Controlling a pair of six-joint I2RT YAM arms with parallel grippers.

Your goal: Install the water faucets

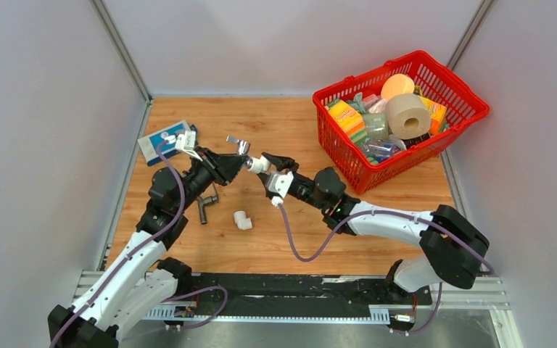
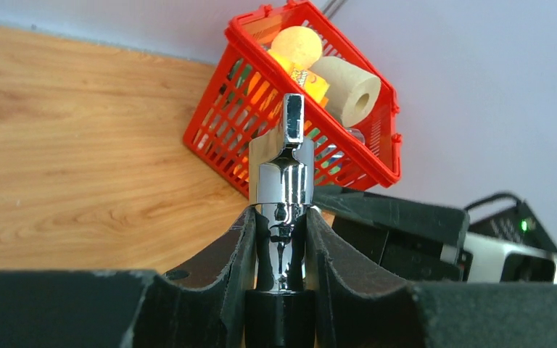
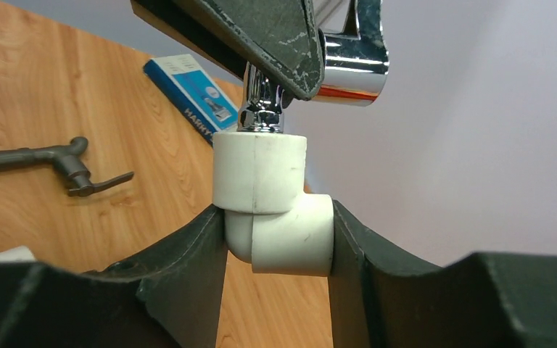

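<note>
Wood tabletop, big red basket of clutter in the far right corner, not involved. Both arms meet mid-table, raised off the surface.

Progress, my read: first joint under way, not finished. Held up between the arms, the chrome faucet is lined up with a white elbow fitting. In the right wrist view its stem sits at or just inside the elbow's upper socket, straight in line. How deep it is seated, can't tell.

Left to do: the dark grey faucet lies flat on the table by the left arm, nothing fitted to it, nothing gripping it. The second white elbow sits loose near it, apart from it. So one pair in hand, one pair not started.

A blue box lies far left, behind the left wrist, not in play.

Claws:
- The left gripper is clamped tight on the chrome faucet's lower barrel, a finger on each side, handle end sticking out past the tips.
- The right gripper is narrowed onto the white elbow fitting, both fingers touching its lower leg, no gap showing. Whether that hold is firm or light, can't tell.

Risk, as a guess: with a light hold the elbow may spin with the faucet.
</note>
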